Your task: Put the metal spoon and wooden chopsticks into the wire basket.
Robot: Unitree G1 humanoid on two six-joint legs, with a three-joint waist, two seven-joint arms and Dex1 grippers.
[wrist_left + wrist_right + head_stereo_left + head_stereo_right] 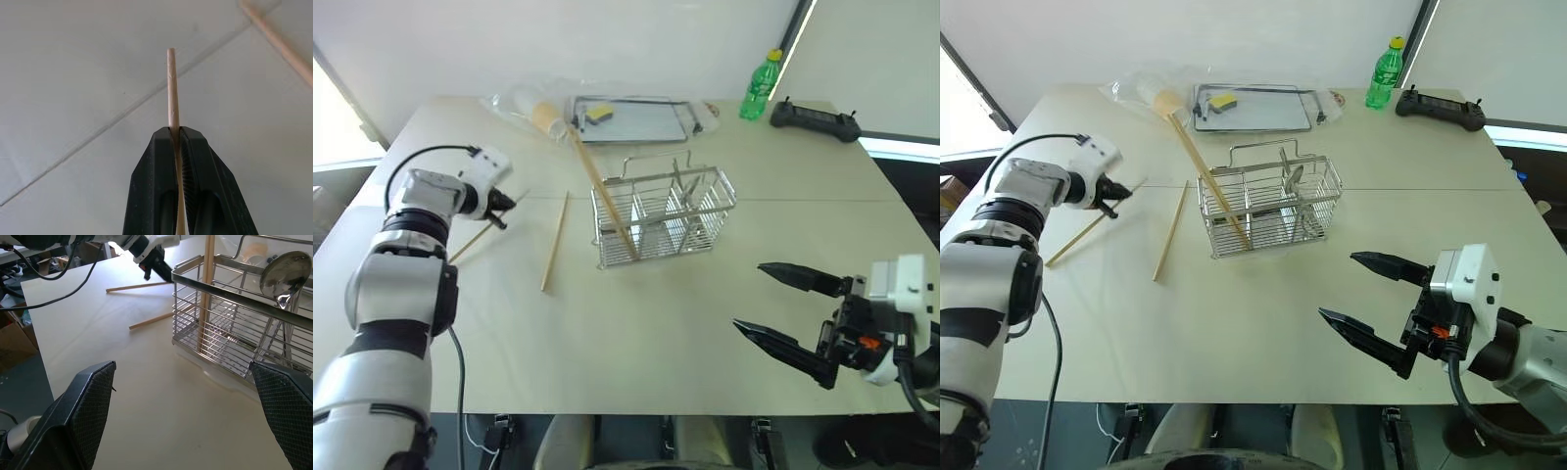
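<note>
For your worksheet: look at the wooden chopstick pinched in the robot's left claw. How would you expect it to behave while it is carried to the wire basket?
The wooden chopstick looks straight and unbent beyond the left claw, so it is probably stiff. It is slim, so likely light. Gripped at one narrow spot, it may pivot between the fingers. Being round, it could roll if dropped on the table.

Bright, even daylight w/ strong glare from window strips at both upper corners. Tabletop (pixel 705 323) washed pale, shadows faint & soft. Head views sharp; wrist views soften toward the edges, w/ mild wide-angle stretch.
</note>
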